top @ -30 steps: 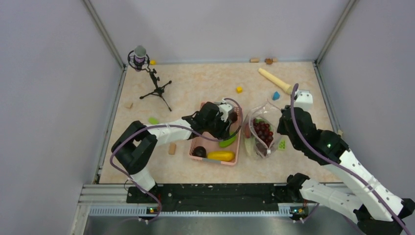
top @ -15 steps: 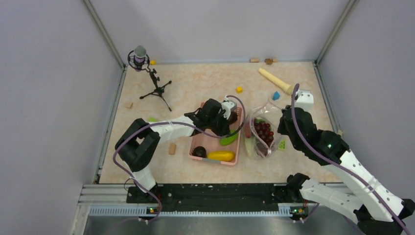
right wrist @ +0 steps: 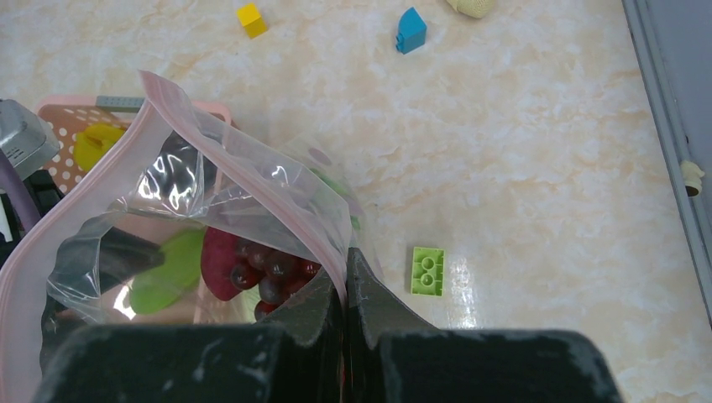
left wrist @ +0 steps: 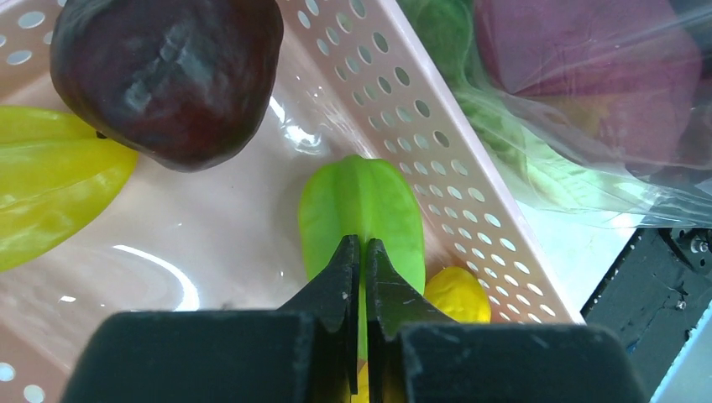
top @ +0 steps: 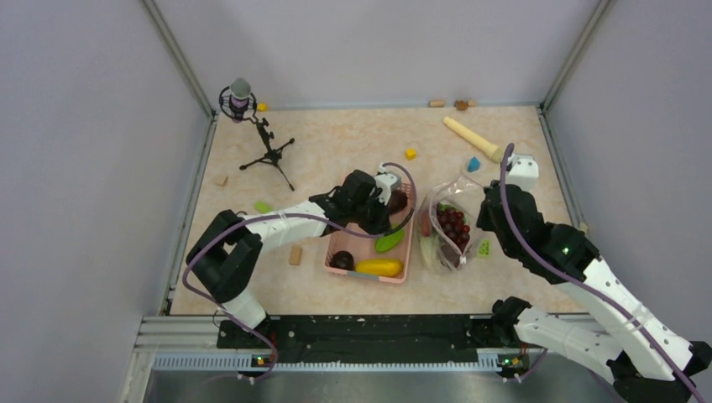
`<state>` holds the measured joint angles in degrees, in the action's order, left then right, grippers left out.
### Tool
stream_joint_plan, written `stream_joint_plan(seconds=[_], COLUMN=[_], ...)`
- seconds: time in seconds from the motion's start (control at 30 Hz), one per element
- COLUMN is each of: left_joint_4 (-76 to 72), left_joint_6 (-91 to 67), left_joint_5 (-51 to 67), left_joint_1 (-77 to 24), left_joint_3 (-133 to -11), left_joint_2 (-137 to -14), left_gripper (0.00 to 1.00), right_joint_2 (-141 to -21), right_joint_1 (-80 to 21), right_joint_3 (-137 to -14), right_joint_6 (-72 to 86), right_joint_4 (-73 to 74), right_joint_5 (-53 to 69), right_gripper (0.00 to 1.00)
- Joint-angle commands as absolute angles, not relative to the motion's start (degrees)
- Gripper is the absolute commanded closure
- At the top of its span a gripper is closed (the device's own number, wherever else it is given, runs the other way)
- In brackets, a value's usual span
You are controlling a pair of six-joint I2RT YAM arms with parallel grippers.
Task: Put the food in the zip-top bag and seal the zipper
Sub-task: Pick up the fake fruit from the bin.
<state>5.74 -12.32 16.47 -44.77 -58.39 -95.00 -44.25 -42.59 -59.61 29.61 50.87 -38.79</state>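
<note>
My left gripper is shut on the ridge of the green pod inside the pink basket. In the top view the left gripper is over the basket's right side, with the pod below it. A dark purple-brown piece and a yellow fruit also lie in the basket. My right gripper is shut on the pinkish zipper and holds the clear zip-top bag open and upright. Dark red grapes and green-white lettuce lie inside it.
A green block lies just right of the bag. A blue block, a yellow block and the beige rolling pin lie farther back. A microphone on a tripod stands at the far left. A large yellow fruit sits in the basket corner.
My left arm has shifted slightly, its wrist a little farther back over the basket. The green pod stays in about the same place. The right arm and the bag have not moved.
</note>
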Motion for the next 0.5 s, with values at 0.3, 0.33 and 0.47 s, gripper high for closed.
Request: stream_joint_plan(seconds=[0.3, 0.33, 0.47], left_joint_4=[5.3, 4.8, 1.5], left_joint_6=[-15.1, -14.5, -13.2], left_joint_5=[3.0, 1.6, 0.6], left_joint_1=[-44.6, -44.6, -44.6], left_joint_3=[-57.2, -57.1, -56.9], left_joint_2=[-78.5, -76.5, -69.9], left_gripper=[1.0, 1.0, 1.0], right_joint_2=[-43.0, -43.1, -43.6], right_joint_1=[-42.5, -42.5, -42.5], right_joint_3=[-59.8, -59.8, -59.8], right_joint_6=[29.5, 29.6, 29.5], right_joint_4=[50.2, 50.2, 50.2], right_joint_5=[-39.6, -39.5, -39.0], right_gripper=[1.0, 1.0, 1.0])
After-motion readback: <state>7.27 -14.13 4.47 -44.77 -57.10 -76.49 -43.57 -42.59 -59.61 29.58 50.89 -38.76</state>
